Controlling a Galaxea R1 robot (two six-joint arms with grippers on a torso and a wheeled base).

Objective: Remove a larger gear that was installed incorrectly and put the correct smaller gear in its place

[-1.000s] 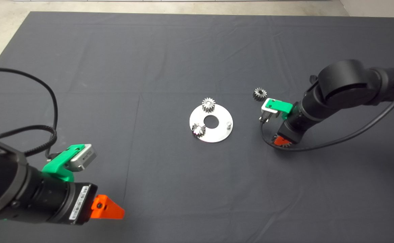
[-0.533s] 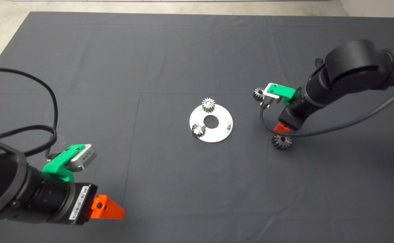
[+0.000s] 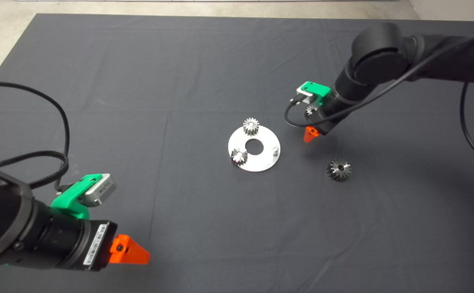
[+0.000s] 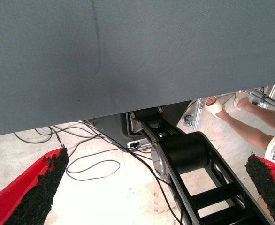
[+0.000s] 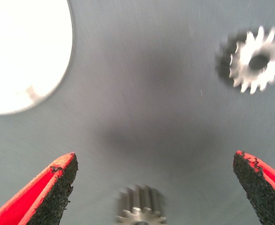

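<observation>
Larger gear: laid on the mat, removed. Smaller gear: seen off to the side of the released jaws of the right gripper; descent is best centred before closure. Left gripper: parked at the bench edge, jaws spread.

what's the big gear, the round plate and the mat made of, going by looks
Larger gear: likely steel, shiny grey with bright glints on its slanted teeth.
Round plate: probably polished metal, pale and reflective, washed out white in the right wrist view.
Mat: seemingly dark woven cloth, matte, with soft creases and fold lines.

Larger gear right of disc; smaller gear seemingly behind.
</observation>
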